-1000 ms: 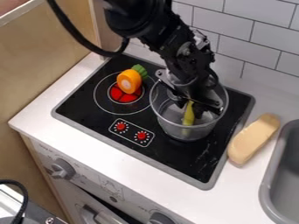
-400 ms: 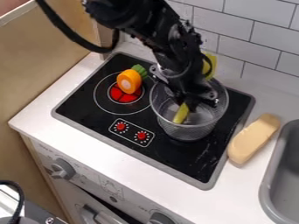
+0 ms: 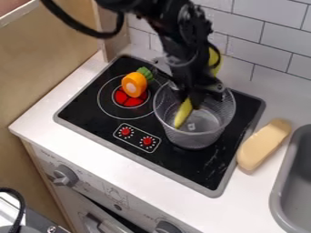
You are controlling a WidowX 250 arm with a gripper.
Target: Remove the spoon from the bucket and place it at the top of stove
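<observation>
Yellow spoon (image 3: pixel 183 113): slanting above and into the mouth of the bucket (image 3: pixel 195 140), one end pointing down towards its near left side, the other rising beyond its far side behind the wrist; whether the low end touches the inner wall I can't tell
Gripper (image 3: pixel 198 93): over the far side of the bucket, its fingers pinched on the spoon's middle stretch
Bucket: clear, mesh-patterned, upright on the stove (image 3: pixel 88 113); this looks like the lifting-out step, grasp made, exit unfinished
Arm (image 3: pixel 185 50): above and beyond the bucket; next it likely needs to raise the spoon until the low end clears the rim, since a sideways pull too soon could drag or tip the bucket
Stove: black, under and around the bucket; once the spoon is free, it calls for a gentle lowering onto a bare part, then a release
Toy carrot (image 3: pixel 133 85): left of the bucket, beside the red burner (image 3: pixel 130 100), worth steering round
Pale loaf (image 3: pixel 263 144): right of the bucket, on the counter (image 3: pixel 148 179), well out of the way
</observation>
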